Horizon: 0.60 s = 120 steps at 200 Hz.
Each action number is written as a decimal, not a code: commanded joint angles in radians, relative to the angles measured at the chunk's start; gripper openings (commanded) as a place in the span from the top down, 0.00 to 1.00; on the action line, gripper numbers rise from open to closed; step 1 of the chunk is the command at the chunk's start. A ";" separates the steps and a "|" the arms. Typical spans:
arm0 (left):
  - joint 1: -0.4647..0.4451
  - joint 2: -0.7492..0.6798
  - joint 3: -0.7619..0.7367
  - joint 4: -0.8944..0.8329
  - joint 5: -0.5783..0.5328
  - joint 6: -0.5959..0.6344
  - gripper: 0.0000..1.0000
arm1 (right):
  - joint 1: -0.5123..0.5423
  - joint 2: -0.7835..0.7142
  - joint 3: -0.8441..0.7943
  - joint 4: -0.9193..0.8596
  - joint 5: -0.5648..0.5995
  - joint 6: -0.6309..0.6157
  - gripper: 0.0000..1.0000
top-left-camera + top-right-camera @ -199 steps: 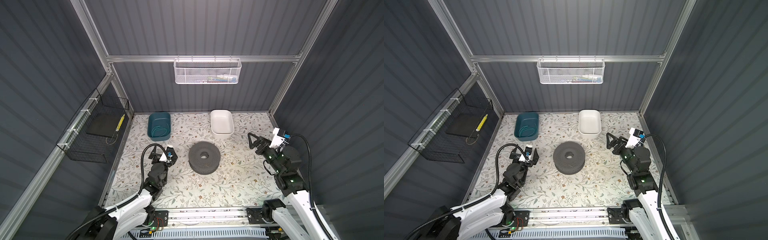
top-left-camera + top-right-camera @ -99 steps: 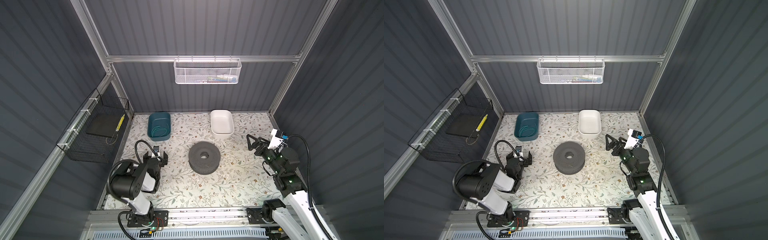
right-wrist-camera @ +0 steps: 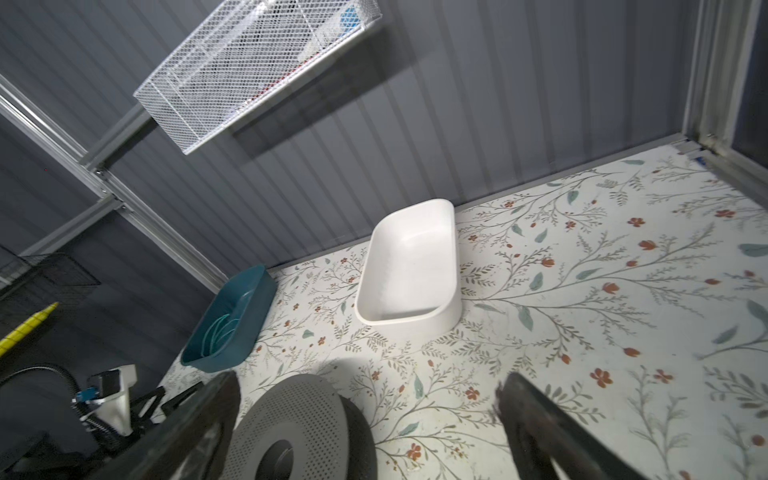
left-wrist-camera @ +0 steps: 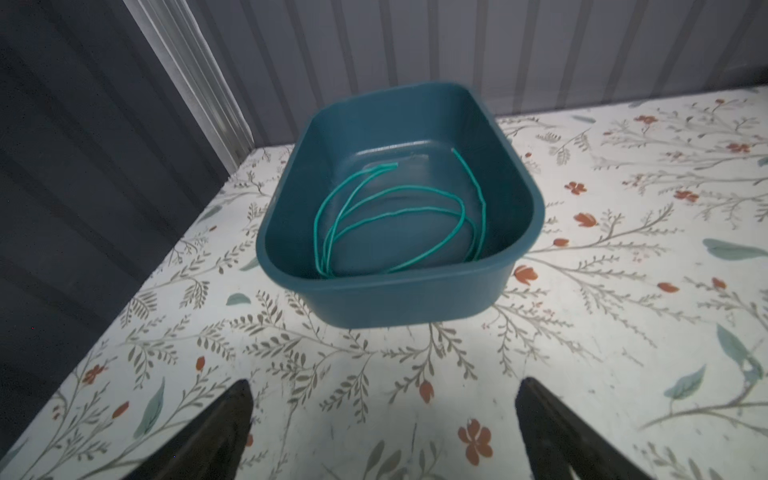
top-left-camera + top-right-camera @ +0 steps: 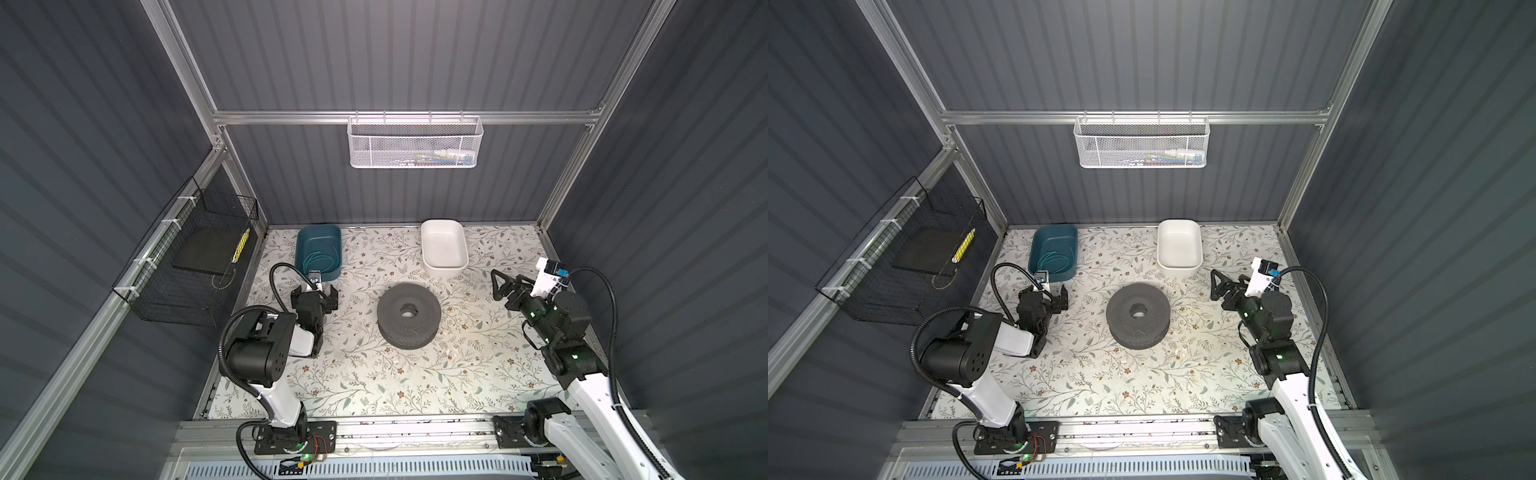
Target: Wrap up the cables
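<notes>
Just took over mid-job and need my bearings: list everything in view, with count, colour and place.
teal tub: one, teal, back left of table.
cord: one, green, looped loosely inside the teal tub.
white tub: one, white, back right of centre.
ring: one, dark grey, flat at table centre.
mesh basket: one, white, on back wall; contents unclear.
wire basket: one, black, on left wall.
slab: one, black, in wire basket.
strip: one, yellow, beside the slab.
table: one, floral, under everything.
arms: two, black-and-white, either side of ring.
left fingers: two, black, open, facing teal tub.
right fingers: two, black, open, right of white tub.
</notes>
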 commanded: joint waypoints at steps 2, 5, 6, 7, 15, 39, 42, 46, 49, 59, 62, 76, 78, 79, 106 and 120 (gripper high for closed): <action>0.006 -0.013 0.000 -0.038 0.012 -0.017 0.01 | 0.005 0.010 -0.078 0.062 0.177 -0.168 0.01; 0.006 -0.012 0.000 -0.037 0.011 -0.017 0.01 | 0.005 0.014 -0.098 0.085 0.198 -0.192 0.01; 0.006 -0.013 0.000 -0.037 0.012 -0.018 0.01 | 0.005 0.015 -0.105 0.098 0.203 -0.199 0.01; 0.006 -0.013 0.000 -0.037 0.012 -0.018 0.01 | 0.005 0.016 -0.112 0.108 0.208 -0.205 0.01; 0.006 -0.013 0.000 -0.037 0.012 -0.018 0.00 | 0.004 0.030 -0.172 0.201 0.240 -0.269 0.01; 0.006 -0.013 0.000 -0.038 0.011 -0.018 0.01 | 0.001 0.110 -0.300 0.466 0.237 -0.418 0.01; 0.006 -0.013 0.000 -0.038 0.012 -0.017 0.01 | 0.001 0.129 -0.306 0.491 0.240 -0.426 0.01; 0.006 -0.012 0.001 -0.038 0.012 -0.018 0.01 | 0.001 0.155 -0.315 0.527 0.241 -0.439 0.01; 0.006 -0.012 0.000 -0.038 0.013 -0.017 0.01 | -0.001 0.177 -0.321 0.551 0.240 -0.451 0.01; 0.006 -0.012 0.001 -0.038 0.013 -0.017 0.00 | -0.001 0.251 -0.337 0.638 0.246 -0.477 0.01; 0.006 -0.013 0.001 -0.038 0.013 -0.017 0.01 | -0.001 0.274 -0.341 0.667 0.250 -0.483 0.01; 0.006 -0.013 0.000 -0.039 0.013 -0.017 0.01 | -0.002 0.381 -0.370 0.833 0.277 -0.507 0.01; 0.006 -0.013 0.001 -0.039 0.013 -0.017 0.01 | -0.003 0.397 -0.376 0.860 0.278 -0.508 0.01; 0.006 -0.013 0.001 -0.039 0.013 -0.017 0.01 | -0.004 0.402 -0.378 0.874 0.279 -0.510 0.01; 0.006 -0.011 0.001 -0.039 0.014 -0.017 0.01 | -0.005 0.635 -0.410 1.170 0.326 -0.515 0.01; 0.006 -0.013 0.001 -0.040 0.014 -0.018 0.00 | -0.006 0.697 -0.423 1.252 0.304 -0.530 0.01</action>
